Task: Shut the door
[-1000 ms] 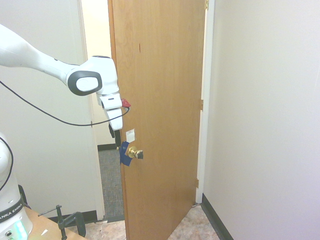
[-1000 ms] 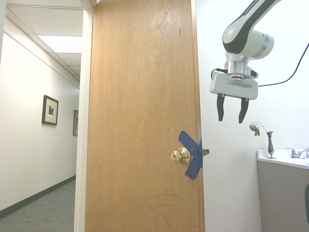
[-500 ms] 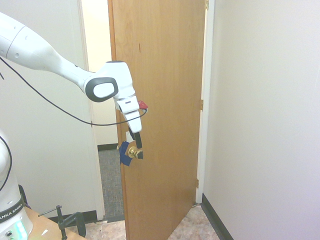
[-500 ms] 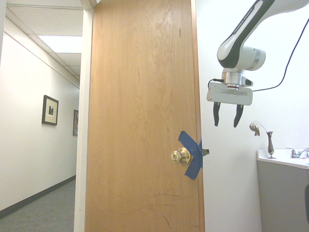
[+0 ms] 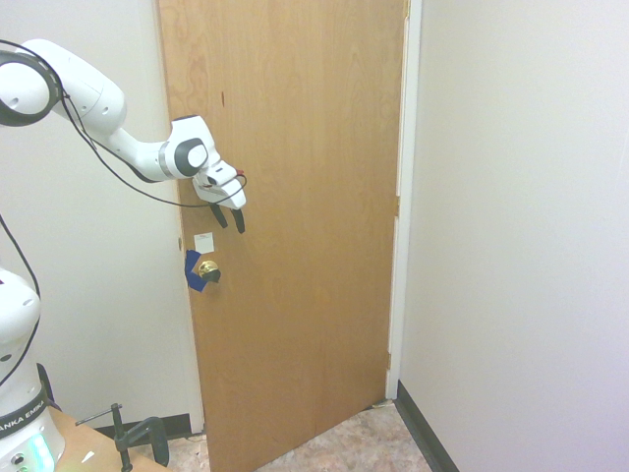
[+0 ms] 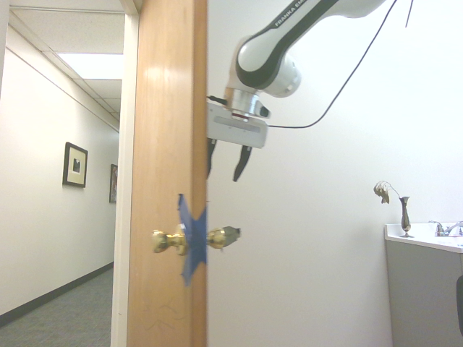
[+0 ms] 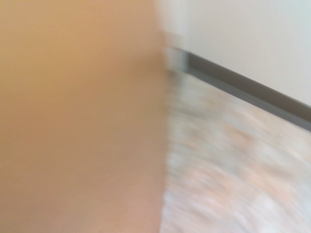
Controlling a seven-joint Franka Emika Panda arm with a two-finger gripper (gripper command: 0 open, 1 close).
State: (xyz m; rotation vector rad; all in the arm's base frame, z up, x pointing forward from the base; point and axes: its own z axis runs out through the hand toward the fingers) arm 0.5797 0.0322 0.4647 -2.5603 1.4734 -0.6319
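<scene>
The honey-brown door (image 5: 305, 226) stands almost in its frame, with no gap showing on its latch side. Its brass knob (image 5: 205, 267) has blue tape (image 5: 193, 271) beside it and a small white sticker (image 5: 203, 242) above. My gripper (image 5: 228, 219) is open, empty, and its fingertips point at the door face just above and right of the knob. From the other side the door (image 6: 170, 130) shows edge-on, with the knob (image 6: 226, 234) sticking out and my gripper (image 6: 226, 162) right beside the door face. The wrist view is blurred, with the door (image 7: 77, 116) on the left and floor, baseboard and wall on the right.
A white wall (image 5: 521, 216) with a dark baseboard (image 5: 423, 428) runs along the hinge side. A counter with a sink (image 6: 423, 238) and a small vase (image 6: 404, 212) stands by the far wall. Beyond the door lies a hallway with a framed picture (image 6: 75, 165).
The door has swung far toward its frame, closing the hallway gap in the first exterior view. My gripper has travelled with it, staying open near the knob.
</scene>
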